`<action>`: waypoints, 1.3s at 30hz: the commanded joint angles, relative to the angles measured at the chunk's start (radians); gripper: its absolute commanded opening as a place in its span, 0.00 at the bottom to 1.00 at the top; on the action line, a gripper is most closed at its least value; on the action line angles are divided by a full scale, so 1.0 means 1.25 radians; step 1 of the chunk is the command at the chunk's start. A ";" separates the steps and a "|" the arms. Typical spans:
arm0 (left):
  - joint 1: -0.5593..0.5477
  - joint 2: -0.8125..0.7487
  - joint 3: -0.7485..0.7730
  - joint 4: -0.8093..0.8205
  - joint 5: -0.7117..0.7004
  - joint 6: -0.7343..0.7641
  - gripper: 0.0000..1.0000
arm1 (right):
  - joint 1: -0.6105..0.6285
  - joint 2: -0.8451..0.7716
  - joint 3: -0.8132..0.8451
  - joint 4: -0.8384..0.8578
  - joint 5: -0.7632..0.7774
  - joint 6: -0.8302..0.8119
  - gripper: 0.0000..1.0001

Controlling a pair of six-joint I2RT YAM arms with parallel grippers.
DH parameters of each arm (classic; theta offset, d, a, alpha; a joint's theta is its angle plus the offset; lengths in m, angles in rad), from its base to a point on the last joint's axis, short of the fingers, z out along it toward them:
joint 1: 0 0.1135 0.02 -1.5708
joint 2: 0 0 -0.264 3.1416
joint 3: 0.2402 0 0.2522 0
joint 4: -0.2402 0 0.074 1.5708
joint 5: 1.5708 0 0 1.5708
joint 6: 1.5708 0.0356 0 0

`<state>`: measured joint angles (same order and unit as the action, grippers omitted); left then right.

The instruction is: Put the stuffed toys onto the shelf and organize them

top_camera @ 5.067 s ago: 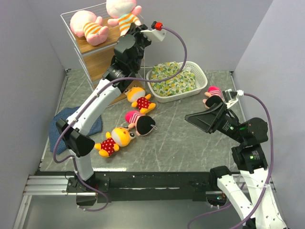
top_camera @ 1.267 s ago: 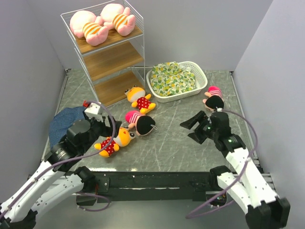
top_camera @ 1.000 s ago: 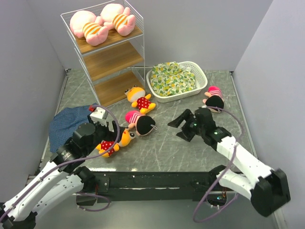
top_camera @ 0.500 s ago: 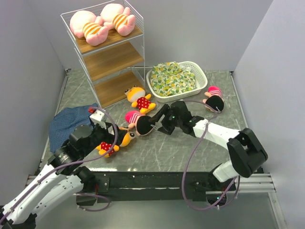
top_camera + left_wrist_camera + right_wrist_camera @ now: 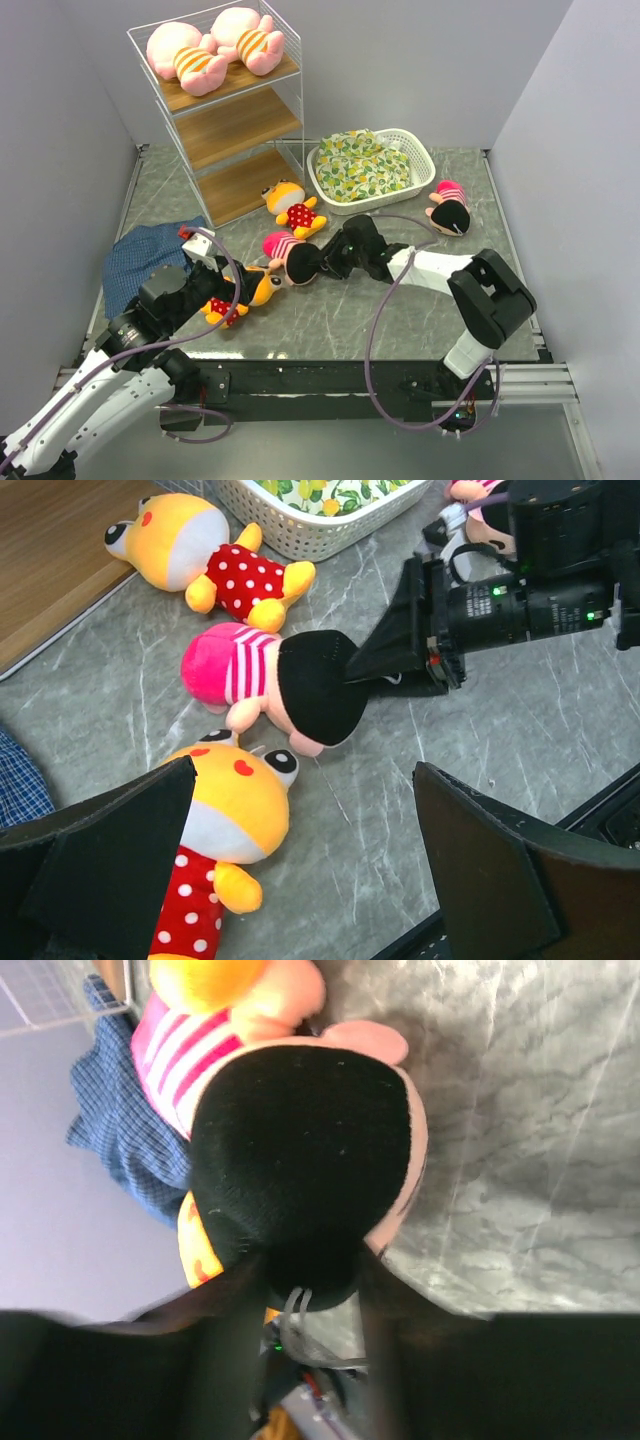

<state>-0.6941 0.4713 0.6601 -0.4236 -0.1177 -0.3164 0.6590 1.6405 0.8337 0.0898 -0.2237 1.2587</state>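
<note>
Two pink pigs (image 5: 185, 55) (image 5: 247, 35), two dark-haired dolls (image 5: 295, 255) (image 5: 450, 210), two orange animals (image 5: 293, 208) (image 5: 245, 290). One wire shelf (image 5: 235, 125), one white basket (image 5: 425, 165), one blue cloth (image 5: 145, 258), one patterned cloth bundle (image 5: 365, 165).

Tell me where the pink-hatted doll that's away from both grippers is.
In the top view, that doll lies alone on the right side of the table, close beside the white basket's near right corner.

Shelf (image 5: 232, 128): upright, three wooden tiers, far left. Left pig (image 5: 185, 55) and right pig (image 5: 250, 35) lie touching on the top tier.

On the table:
- Far orange animal (image 5: 293, 207) lies beside the lowest tier.
- Near orange animal (image 5: 250, 290) lies towards the front.
- Centre doll (image 5: 285, 250) lies between them, its dark head apparently pinched by the right gripper (image 5: 325, 262).
- Second doll (image 5: 449, 208) lies far right.
</note>
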 commanded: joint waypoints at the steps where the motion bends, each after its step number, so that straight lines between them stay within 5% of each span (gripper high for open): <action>1: 0.004 0.008 0.007 0.027 -0.008 0.006 0.96 | 0.004 -0.097 -0.017 -0.037 0.089 -0.045 0.30; 5: 0.004 0.018 0.011 0.021 -0.013 0.005 0.96 | 0.004 -0.184 -0.026 -0.144 0.148 -0.091 0.03; 7: 0.005 0.019 0.012 0.019 -0.014 0.005 0.96 | 0.004 -0.242 -0.018 -0.208 0.178 -0.121 0.00; 13: 0.007 0.019 0.012 0.019 -0.010 0.008 0.96 | 0.007 -0.364 0.046 -0.544 0.383 -0.208 0.00; 20: 0.008 0.008 0.005 0.031 0.018 0.015 0.96 | 0.007 -0.494 0.009 -0.685 0.363 -0.231 0.03; 26: 0.007 0.022 0.008 0.031 0.029 0.003 0.97 | 0.007 -0.447 0.121 -0.882 0.389 -0.298 0.10; 32: 0.008 0.005 0.003 0.036 0.014 0.006 0.96 | 0.015 -0.477 0.115 -0.882 0.380 -0.299 0.13; 39: 0.008 0.007 0.003 0.030 0.005 -0.001 0.96 | 0.059 -0.356 0.184 -0.849 0.363 -0.298 0.27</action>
<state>-0.6884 0.4816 0.6601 -0.4156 -0.1028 -0.3099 0.6910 1.1053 0.9668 -0.9901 0.2165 0.8913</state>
